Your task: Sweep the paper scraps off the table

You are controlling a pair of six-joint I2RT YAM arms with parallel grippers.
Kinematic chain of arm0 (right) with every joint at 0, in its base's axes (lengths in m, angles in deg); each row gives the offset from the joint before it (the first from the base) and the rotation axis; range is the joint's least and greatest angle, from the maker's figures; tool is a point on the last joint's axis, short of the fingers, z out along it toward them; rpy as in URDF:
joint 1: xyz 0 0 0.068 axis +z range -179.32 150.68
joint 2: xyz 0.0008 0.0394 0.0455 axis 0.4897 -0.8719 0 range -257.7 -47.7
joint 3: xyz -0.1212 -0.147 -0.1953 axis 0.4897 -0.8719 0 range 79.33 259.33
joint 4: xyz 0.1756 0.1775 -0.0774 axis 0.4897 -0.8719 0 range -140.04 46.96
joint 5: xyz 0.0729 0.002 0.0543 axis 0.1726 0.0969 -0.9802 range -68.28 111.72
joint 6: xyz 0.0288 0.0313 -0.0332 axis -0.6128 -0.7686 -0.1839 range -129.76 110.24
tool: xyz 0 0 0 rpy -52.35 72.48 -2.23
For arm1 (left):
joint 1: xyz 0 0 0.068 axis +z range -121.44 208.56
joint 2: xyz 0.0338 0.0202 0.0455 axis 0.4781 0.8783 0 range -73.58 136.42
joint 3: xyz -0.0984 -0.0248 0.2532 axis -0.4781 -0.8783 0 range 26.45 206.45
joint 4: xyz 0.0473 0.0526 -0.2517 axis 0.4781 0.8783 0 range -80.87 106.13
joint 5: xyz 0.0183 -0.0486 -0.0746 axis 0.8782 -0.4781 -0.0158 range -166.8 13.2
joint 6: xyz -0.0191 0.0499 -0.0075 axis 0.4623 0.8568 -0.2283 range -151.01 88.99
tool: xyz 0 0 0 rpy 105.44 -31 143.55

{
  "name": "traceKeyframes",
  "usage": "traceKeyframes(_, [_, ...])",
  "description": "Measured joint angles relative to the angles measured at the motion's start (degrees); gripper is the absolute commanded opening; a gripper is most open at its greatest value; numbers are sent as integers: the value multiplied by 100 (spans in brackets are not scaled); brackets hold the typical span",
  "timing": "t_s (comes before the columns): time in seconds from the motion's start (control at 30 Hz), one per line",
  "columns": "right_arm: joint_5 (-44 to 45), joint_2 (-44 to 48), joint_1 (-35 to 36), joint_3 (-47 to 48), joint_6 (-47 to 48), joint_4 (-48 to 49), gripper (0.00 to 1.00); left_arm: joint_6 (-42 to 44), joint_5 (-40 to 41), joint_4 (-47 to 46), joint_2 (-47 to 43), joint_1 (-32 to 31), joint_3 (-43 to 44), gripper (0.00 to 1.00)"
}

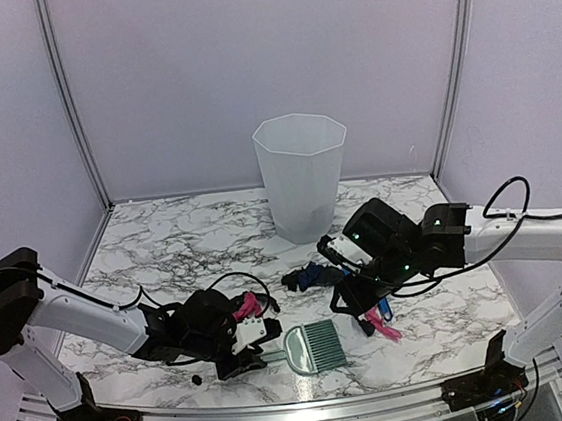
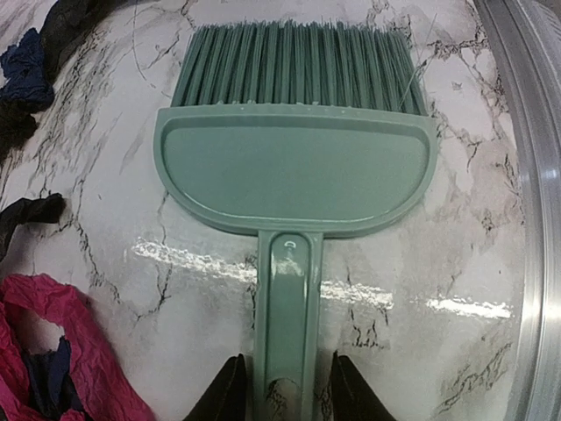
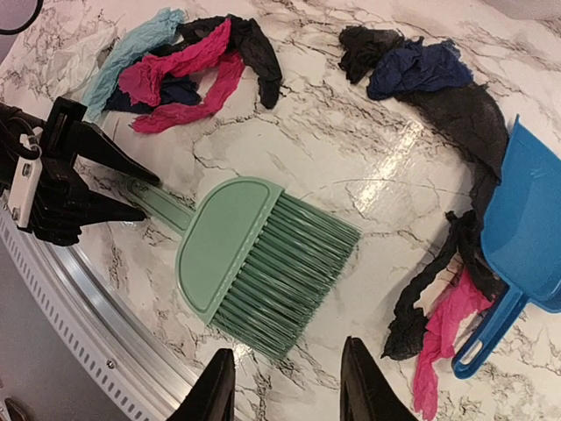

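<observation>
The paper scraps (image 3: 188, 66) are crumpled, twisted strips in pink, light blue, black and navy, and they lie in loose clusters on the surface (image 1: 164, 243). One heap of pink, light blue and black sits near the left arm, a black and navy bundle lies further towards the middle, and a trail of black with a pink strip ends against the blue dustpan (image 3: 530, 219). The surface is white marble-patterned with grey veins, glossy enough to show glare, and a metal rail (image 1: 282, 411) edges its near side. Plain pale lilac panels (image 1: 265, 61) close it in behind and at both sides. A pale green hand brush (image 2: 298, 167) lies flat between the clusters, bristles pointing away from the left arm. The left pincer (image 2: 283, 390) has its fingers on either side of the brush handle, very close to it; we cannot tell whether they press on it. The right pincer (image 3: 285, 386) hovers above the brush with its jaws apart and nothing between them. A translucent white bin (image 1: 302, 173) stands upright behind the scraps, towards the back wall.
</observation>
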Motion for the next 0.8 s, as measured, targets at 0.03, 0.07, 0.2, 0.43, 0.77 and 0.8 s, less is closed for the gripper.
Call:
traceKeyframes(0.03, [2,2,0,0,0,0,32,2,0,-28,26,0,11,25])
traceKeyframes(0.07, [2,2,0,0,-2,0,32,13,-2,-59,55,-2,26,21])
traceKeyframes(0.2, [2,35,0,0,-2,-24,32,2,-2,-131,114,-11,59,15])
traceKeyframes(0.43, [4,212,-2,0,0,-35,34,-216,240,72,-81,-170,46,14])
traceKeyframes(0.77, [-295,444,-479,0,-24,-22,57,-557,1071,754,-1384,-614,28,14])
traceKeyframes(0.8, [-417,448,-636,-2,-37,-17,69,-562,1152,817,-1436,-643,39,14])
